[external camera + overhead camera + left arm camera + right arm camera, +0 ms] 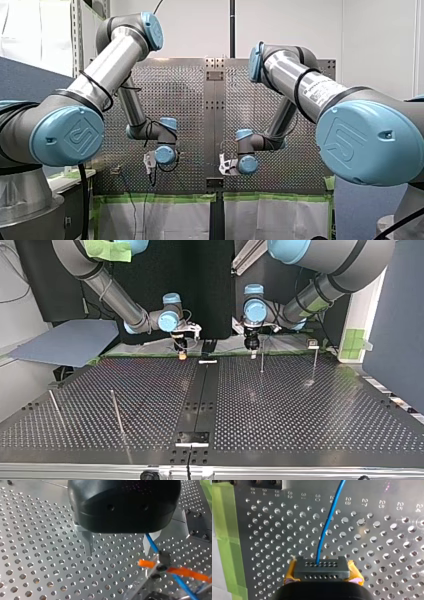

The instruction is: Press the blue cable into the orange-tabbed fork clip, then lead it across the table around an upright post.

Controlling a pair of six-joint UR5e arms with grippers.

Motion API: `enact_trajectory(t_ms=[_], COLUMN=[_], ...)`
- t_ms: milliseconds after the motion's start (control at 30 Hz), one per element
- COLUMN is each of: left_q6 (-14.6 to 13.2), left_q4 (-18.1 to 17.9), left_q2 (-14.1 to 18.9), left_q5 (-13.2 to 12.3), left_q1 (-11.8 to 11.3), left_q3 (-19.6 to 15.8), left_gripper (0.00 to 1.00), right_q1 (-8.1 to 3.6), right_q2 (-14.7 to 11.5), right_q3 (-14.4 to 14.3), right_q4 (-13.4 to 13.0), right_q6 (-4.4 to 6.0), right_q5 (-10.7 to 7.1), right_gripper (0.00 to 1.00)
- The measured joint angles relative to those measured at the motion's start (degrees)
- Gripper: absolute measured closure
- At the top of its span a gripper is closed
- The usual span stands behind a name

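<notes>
Nearest in the top view, two upright posts [116, 412] are seen on the perforated tabletop [300, 410], well apart from the work (either could serve as the turning point). At the tabletop's far edge both arms are lowered close to the surface. The right end effector [320, 566] is clamped on the blue cable's connector between its yellow pads, presumably so that the free run can be tensioned and steered. The left end effector [117, 551] is held with its fingers apart, gripping nothing, just beside the orange-tabbed fork clip [160, 563]. The cable is seen passing one finger and running through the clip, though full seating cannot be confirmed. Routing is judged under way.
</notes>
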State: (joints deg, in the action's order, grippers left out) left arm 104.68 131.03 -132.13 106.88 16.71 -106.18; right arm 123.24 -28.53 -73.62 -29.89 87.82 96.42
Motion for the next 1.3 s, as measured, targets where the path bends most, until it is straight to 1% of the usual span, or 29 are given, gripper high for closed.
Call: enact_trajectory(t_ms=[33, 67, 100, 133, 167, 200, 233, 267, 300, 333, 367, 400, 433, 467, 533, 567, 600, 733, 967, 1167, 1300], left_q6=[-0.1, -0.2, -0.3, -0.4, -0.5, -0.7, -0.9, -1.2, -1.4, -1.8, -2.1, -2.4, -2.7, -2.8, -3.2, -3.3, -3.5, -4.3, -4.6, -4.7, -4.7], left_q4=[0.0, 0.0, 0.0, 0.0, 0.0, 0.0, 0.0, 0.0, 0.0, 0.0, -0.1, -0.1, -0.1, -0.1, -0.1, -0.1, -0.1, -0.1, -0.1, -0.1, -0.3], left_q2=[0.0, 0.0, 0.0, 0.0, 0.0, 0.0, 0.0, 0.0, 0.0, 0.0, 0.0, 0.0, 0.0, 0.0, 0.0, 0.0, 0.0, 0.0, 0.0, 0.1, 0.1], left_q5=[-0.1, -0.2, -0.2, -0.2, -0.2, -0.2, -0.1, -0.1, 0.0, 0.1, 0.2, 0.3, 0.4, 0.6, 0.7, 0.8, 0.9, 1.3, 1.5, 0.8, 0.0], left_q1=[0.0, 0.0, -0.1, -0.1, -0.1, -0.1, -0.1, -0.1, -0.1, -0.2, -0.2, -0.2, -0.2, -0.2, -0.2, -0.2, -0.2, -0.3, -0.3, 0.2, 0.7], left_q3=[0.0, 0.0, 0.0, 0.0, 0.0, 0.0, 0.0, 0.0, 0.0, 0.0, 0.0, 0.0, 0.0, 0.0, 0.0, 0.0, 0.0, 0.0, 0.0, 0.0, 0.0], left_gripper=[0.08, 0.08, 0.13, 0.22, 0.22, 0.31, 0.39, 0.39, 0.52, 0.61, 0.61, 0.69, 0.82, 0.82, 0.96, 0.96, 1.00, 1.00, 1.00, 1.00, 1.00], right_q1=[0.00, 0.00, 0.00, -0.01, -0.01, -0.02, -0.03, -0.04, -0.04, -0.05, -0.05, -0.05, -0.04, -0.04, -0.04, -0.03, -0.02, -0.01, 0.01, -0.03, -0.11], right_q2=[0.0, 0.0, 0.0, 0.0, 0.0, 0.0, 0.0, 0.0, 0.0, 0.0, 0.0, 0.0, 0.0, 0.0, 0.0, 0.0, 0.0, 0.0, 0.0, 0.0, -0.2], right_q3=[0.0, 0.0, 0.0, 0.0, 0.0, 0.0, 0.0, 0.0, 0.0, 0.0, 0.0, 0.0, 0.0, 0.0, 0.0, 0.0, 0.0, 0.0, 0.0, 0.0, 0.0], right_q4=[0.0, 0.0, 0.0, 0.0, 0.0, 0.0, 0.0, 0.0, 0.0, 0.0, 0.0, 0.0, 0.0, 0.0, 0.1, 0.1, 0.1, 0.1, 0.2, 0.2, 0.8], right_q6=[0.00, 0.00, 0.00, 0.00, 0.00, -0.01, -0.01, 0.00, 0.00, 0.00, 0.00, -0.01, -0.01, -0.01, 0.00, -0.01, -0.01, -0.04, -0.09, -0.15, -0.56], right_q5=[0.00, 0.00, 0.00, 0.00, 0.00, 0.00, 0.00, 0.00, 0.00, 0.00, 0.00, 0.00, 0.00, 0.00, -0.01, -0.01, -0.01, -0.04, -0.09, -0.09, -0.03], right_gripper=[1.00, 1.00, 1.00, 1.00, 1.00, 1.00, 1.00, 1.00, 1.00, 1.00, 1.00, 1.00, 1.00, 1.00, 1.00, 1.00, 1.00, 1.00, 1.00, 1.00, 1.00])
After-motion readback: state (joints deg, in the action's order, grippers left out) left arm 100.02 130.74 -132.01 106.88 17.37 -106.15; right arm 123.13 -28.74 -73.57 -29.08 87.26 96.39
